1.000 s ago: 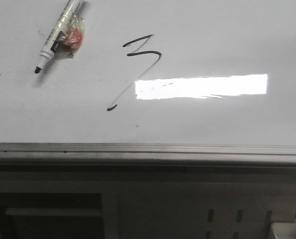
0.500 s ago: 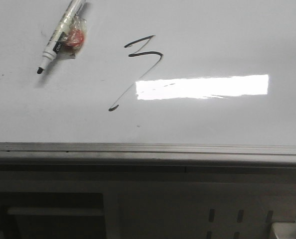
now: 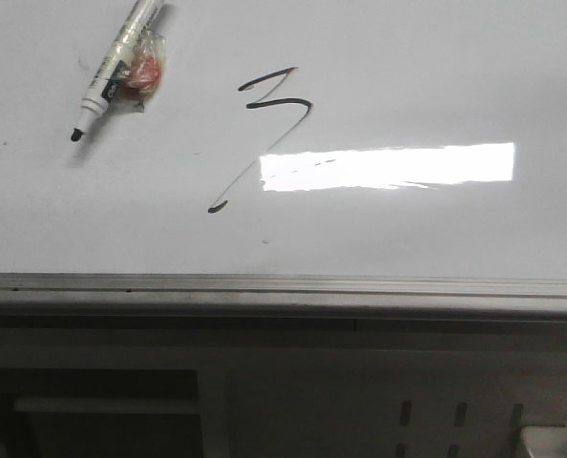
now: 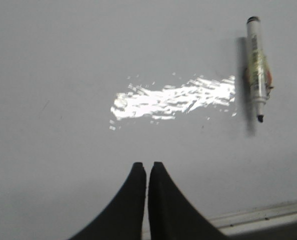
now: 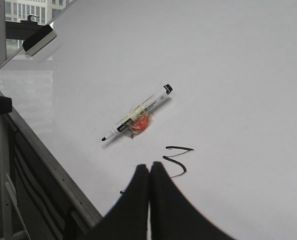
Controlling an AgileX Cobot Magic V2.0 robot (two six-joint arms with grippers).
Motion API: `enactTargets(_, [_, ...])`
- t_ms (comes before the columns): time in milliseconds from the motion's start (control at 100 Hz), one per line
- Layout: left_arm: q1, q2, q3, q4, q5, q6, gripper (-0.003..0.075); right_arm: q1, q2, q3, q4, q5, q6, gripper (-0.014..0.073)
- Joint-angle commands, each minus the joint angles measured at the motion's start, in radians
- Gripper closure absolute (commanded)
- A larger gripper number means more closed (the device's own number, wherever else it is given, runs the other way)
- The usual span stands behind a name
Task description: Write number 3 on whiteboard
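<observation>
The whiteboard [image 3: 436,57] is glossy white with a grey metal rail along its near edge. The number 3 [image 3: 276,103] is drawn in thin black angular strokes, with a faint slanting tail ending in a small hook. It also shows in the right wrist view [image 5: 177,160], partly hidden by my fingers. A white marker [image 3: 112,69] with its black tip uncapped lies flat on the board, left of the 3, beside a red scrap [image 3: 142,69]. My left gripper [image 4: 148,165] is shut and empty over bare board. My right gripper [image 5: 149,165] is shut and empty, just short of the 3.
A bright rectangular glare [image 3: 388,166] lies on the board right of the 3's tail. A black and white eraser [image 5: 40,40] sits at the board's far corner. Below the rail [image 3: 283,289] is a grey frame with slots.
The view has shifted very slightly between one second ago and now. The marker, the 3 and the board are unchanged.
</observation>
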Motion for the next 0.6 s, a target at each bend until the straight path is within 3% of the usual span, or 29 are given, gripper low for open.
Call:
enactTargets(0, [0.038, -0.028, 0.034, 0.028, 0.052, -0.065, 0.0741, -0.005, 0.003, -0.026, -0.007, -0.085, -0.001, 0.0658])
enactTargets(140, [0.081, -0.032, 0.034, 0.018, 0.203, -0.065, 0.0741, -0.005, 0.003, -0.026, -0.007, -0.085, -0.001, 0.0658])
enactTargets(590, [0.092, -0.032, 0.034, 0.012, 0.203, -0.065, 0.0741, -0.005, 0.003, -0.026, -0.007, -0.085, -0.001, 0.0658])
